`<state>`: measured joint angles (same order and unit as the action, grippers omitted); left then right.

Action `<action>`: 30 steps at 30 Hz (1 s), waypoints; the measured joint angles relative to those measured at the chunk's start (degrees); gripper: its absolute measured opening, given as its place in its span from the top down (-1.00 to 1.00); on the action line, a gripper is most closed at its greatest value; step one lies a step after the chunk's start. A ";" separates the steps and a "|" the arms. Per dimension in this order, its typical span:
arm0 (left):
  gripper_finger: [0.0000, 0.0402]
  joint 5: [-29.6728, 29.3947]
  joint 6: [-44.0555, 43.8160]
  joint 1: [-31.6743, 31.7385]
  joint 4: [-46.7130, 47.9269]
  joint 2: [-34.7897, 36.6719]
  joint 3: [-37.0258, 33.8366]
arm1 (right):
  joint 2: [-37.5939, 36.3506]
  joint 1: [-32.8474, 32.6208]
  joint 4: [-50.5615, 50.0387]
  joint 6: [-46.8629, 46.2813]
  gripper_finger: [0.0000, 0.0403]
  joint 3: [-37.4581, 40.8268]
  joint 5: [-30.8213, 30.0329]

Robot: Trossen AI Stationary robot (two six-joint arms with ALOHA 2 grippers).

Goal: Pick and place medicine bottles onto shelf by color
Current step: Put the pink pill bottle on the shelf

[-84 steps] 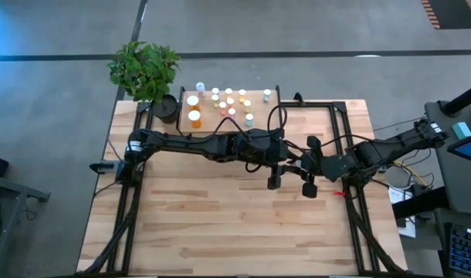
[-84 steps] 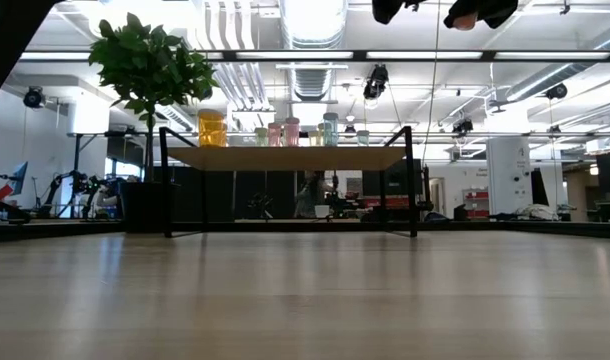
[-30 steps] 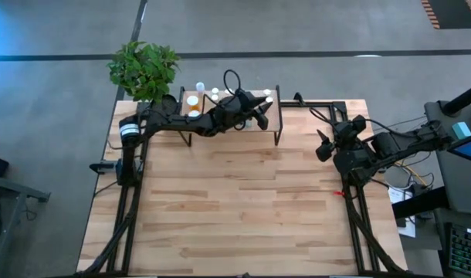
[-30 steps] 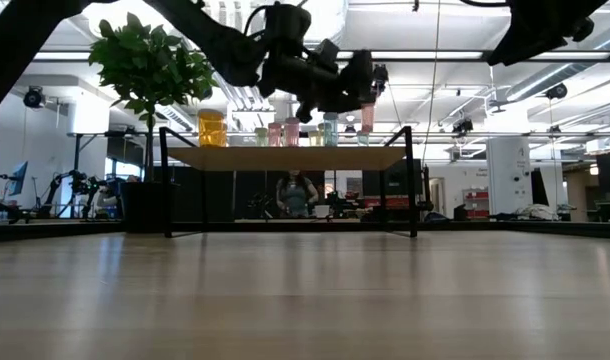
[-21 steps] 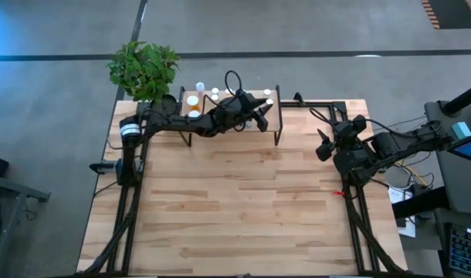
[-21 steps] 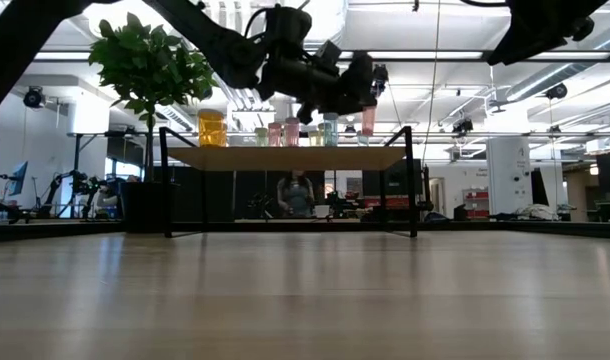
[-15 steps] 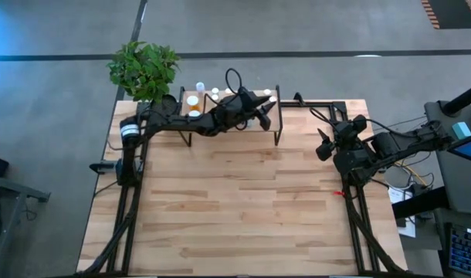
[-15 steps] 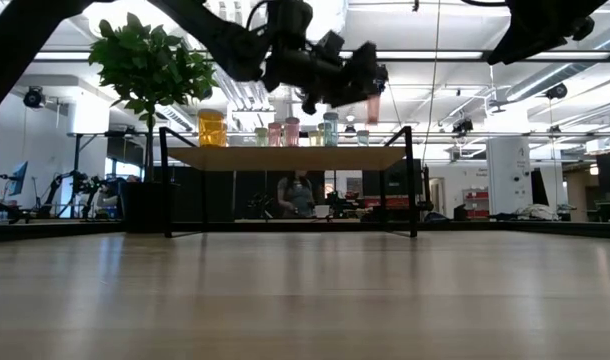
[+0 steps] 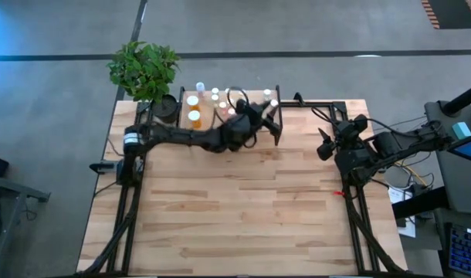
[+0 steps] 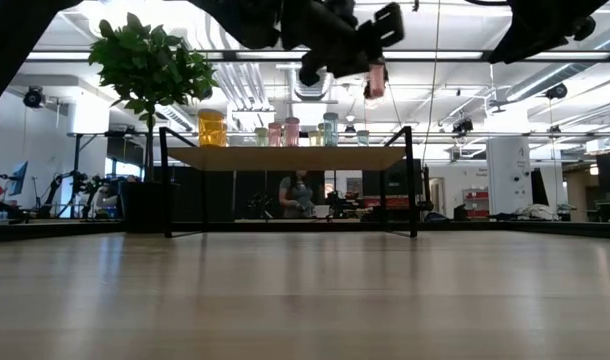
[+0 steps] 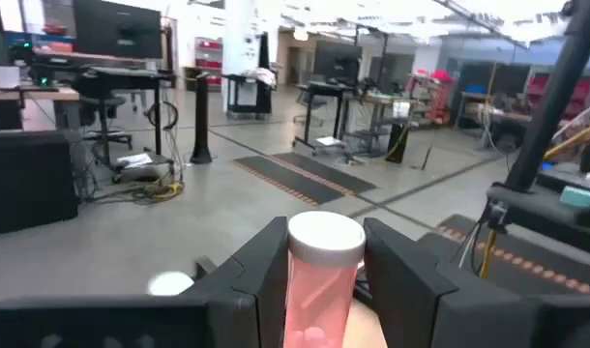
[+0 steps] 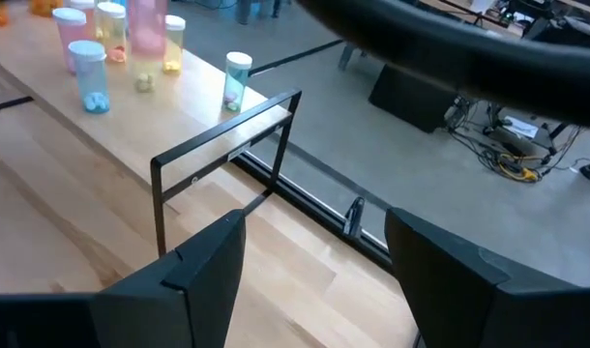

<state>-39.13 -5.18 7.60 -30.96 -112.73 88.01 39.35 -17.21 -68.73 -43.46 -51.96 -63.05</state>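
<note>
1 pink bottle (image 11: 314, 290) sits pinched in the left pincer (image 10: 370, 60); right pincer (image 12: 305, 280) spread.

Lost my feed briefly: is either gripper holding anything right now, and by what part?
The left gripper holds a pink bottle by its body, below the white cap. The right gripper is open and empty.

Shelf (image 10: 285, 157) light wood, black metal legs; pink bottle (image 11: 317, 290) translucent plastic.
</note>
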 joint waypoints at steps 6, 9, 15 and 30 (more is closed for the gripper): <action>0.47 -3.46 4.71 -3.06 -9.54 -7.51 1.85 | -0.63 0.00 0.00 1.11 -0.18 0.02 0.34; 0.47 -5.60 5.69 -2.45 -10.23 -9.90 3.85 | -1.12 0.00 0.01 2.66 -0.18 0.02 2.49; 0.47 -11.37 6.32 -1.51 -8.83 -9.95 4.20 | -1.98 0.00 0.02 3.03 -0.18 0.02 5.80; 0.47 -10.38 -1.96 -0.90 1.36 -9.73 4.11 | -2.21 0.00 -0.43 6.02 -0.18 0.02 6.01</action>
<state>-49.50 -7.13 6.70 -29.61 -122.45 92.12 37.15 -17.21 -69.16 -37.44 -51.94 -57.04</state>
